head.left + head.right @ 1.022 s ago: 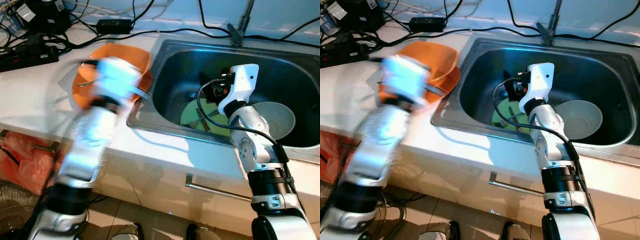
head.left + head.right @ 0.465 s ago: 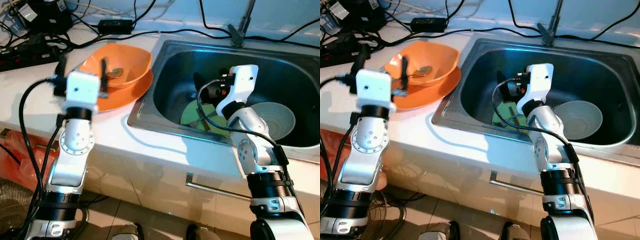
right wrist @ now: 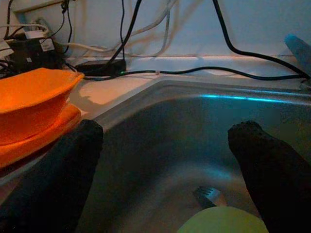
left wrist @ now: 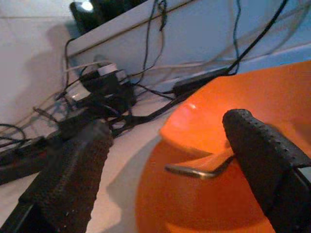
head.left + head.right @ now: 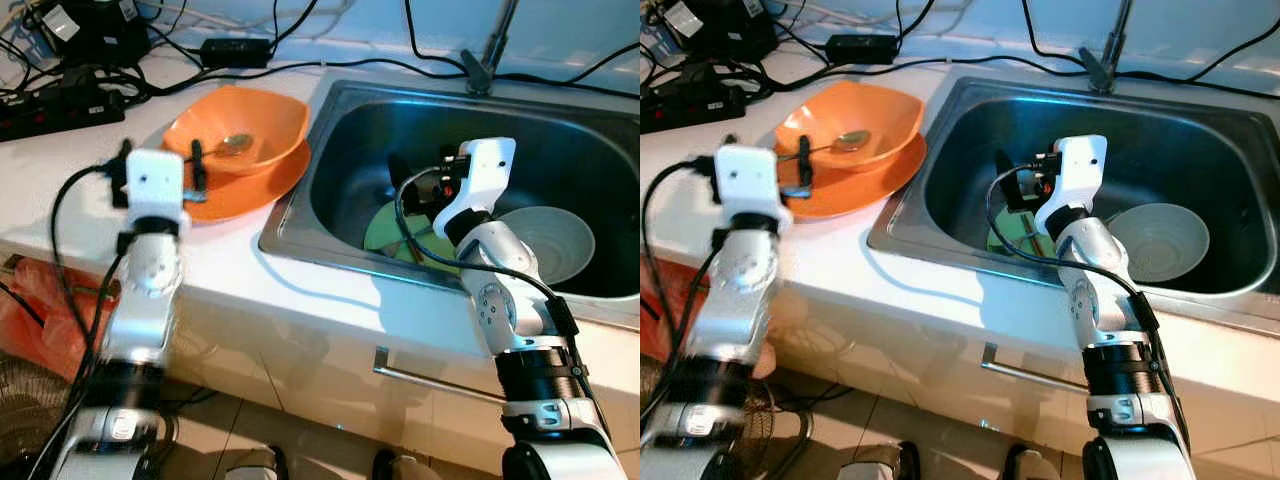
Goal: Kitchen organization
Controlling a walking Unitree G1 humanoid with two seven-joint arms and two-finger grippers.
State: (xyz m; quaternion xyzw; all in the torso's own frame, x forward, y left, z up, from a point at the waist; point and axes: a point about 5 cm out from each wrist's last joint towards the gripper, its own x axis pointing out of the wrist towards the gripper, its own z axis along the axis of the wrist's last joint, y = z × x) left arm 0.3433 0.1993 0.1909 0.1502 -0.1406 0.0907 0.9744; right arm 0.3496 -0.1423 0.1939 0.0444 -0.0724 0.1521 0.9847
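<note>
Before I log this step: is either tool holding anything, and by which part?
Nothing is held. The left tool is open by the orange bowl; the right tool is open over the sink.

Kitchen: steel sink (image 5: 560,120), white counter (image 5: 60,170), dishes

The sink (image 5: 340,130) is brushed, shiny metal. The orange bowl (image 5: 250,125) looks like smooth glossy plastic. The gripper fingers (image 4: 262,150) are matt, rough-textured black.

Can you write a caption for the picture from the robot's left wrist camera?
Open left gripper reaches toward the orange bowl, where a spoon handle pokes out.
</note>
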